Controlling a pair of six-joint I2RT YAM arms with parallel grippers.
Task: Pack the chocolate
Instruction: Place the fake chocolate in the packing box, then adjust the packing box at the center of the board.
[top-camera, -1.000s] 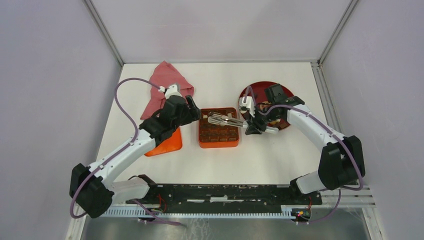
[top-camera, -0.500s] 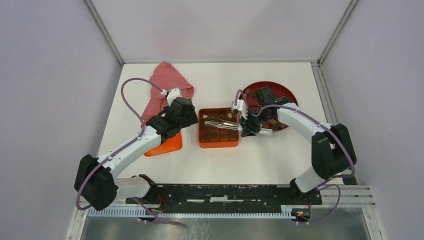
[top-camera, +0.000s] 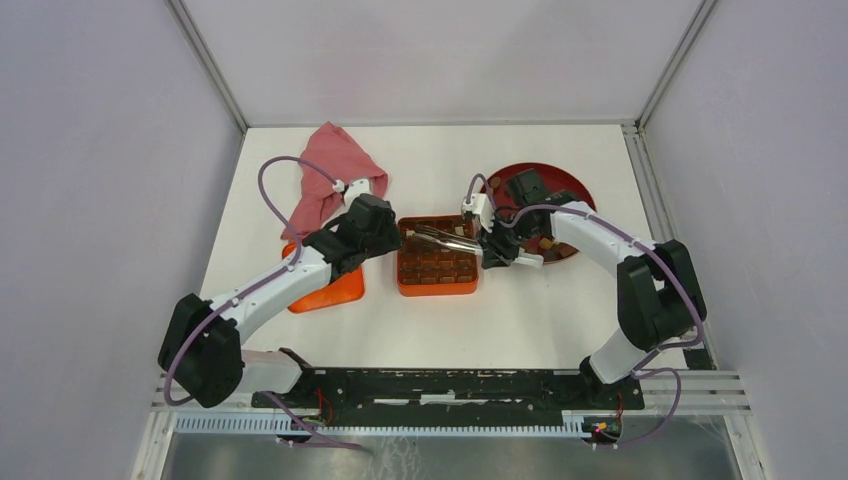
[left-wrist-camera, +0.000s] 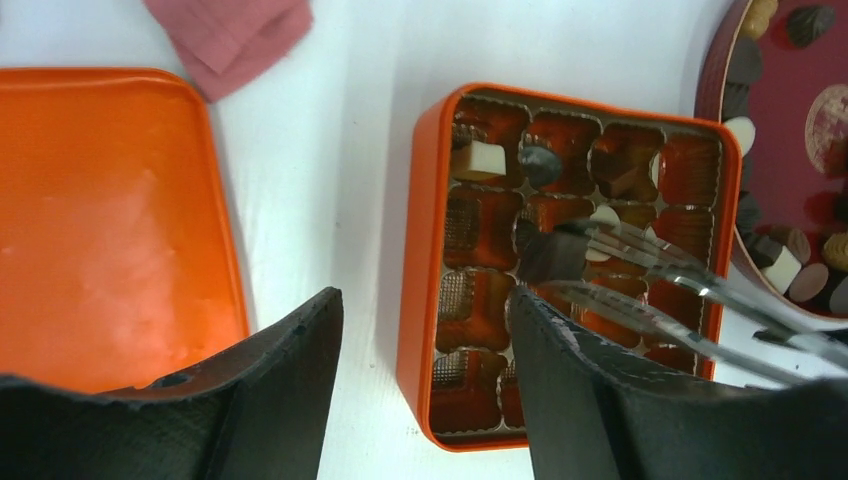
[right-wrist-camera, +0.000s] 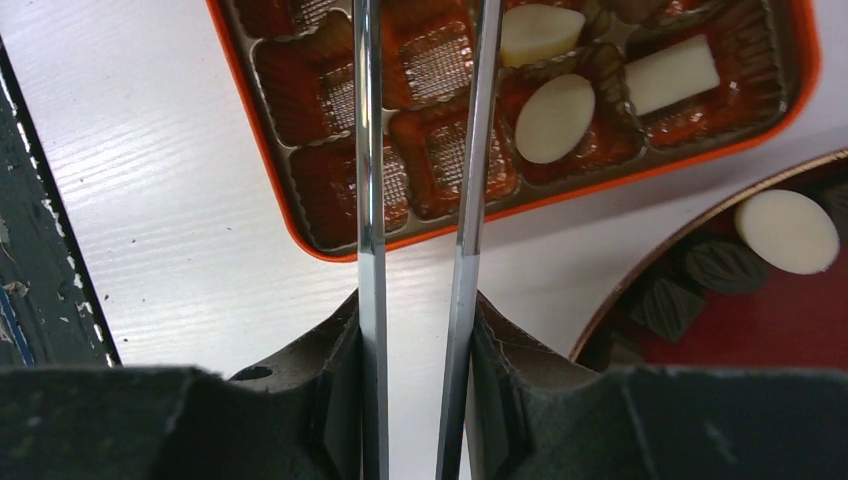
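Leftward edges the right gripper (right-wrist-camera: 415, 330), clamping tongs (left-wrist-camera: 640, 262) that pinch a dark chocolate (left-wrist-camera: 552, 257) above the orange box (left-wrist-camera: 415, 250); left gripper (left-wrist-camera: 422, 310) gapes alongside. Few cells (left-wrist-camera: 478, 160) filled; most pieces (left-wrist-camera: 782, 268) remain on the plate (left-wrist-camera: 715, 120).

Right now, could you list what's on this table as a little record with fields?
box: orange square gridded box, some cells filled, several empty
plate: dark red round plate right of box, loose chocolate pieces on it
lid: flat orange lid left of box
cloth: pink cloth behind lid
right gripper: shut on metal tongs pinching a dark chocolate piece over box
left gripper: open, holding nothing, by box's left edge
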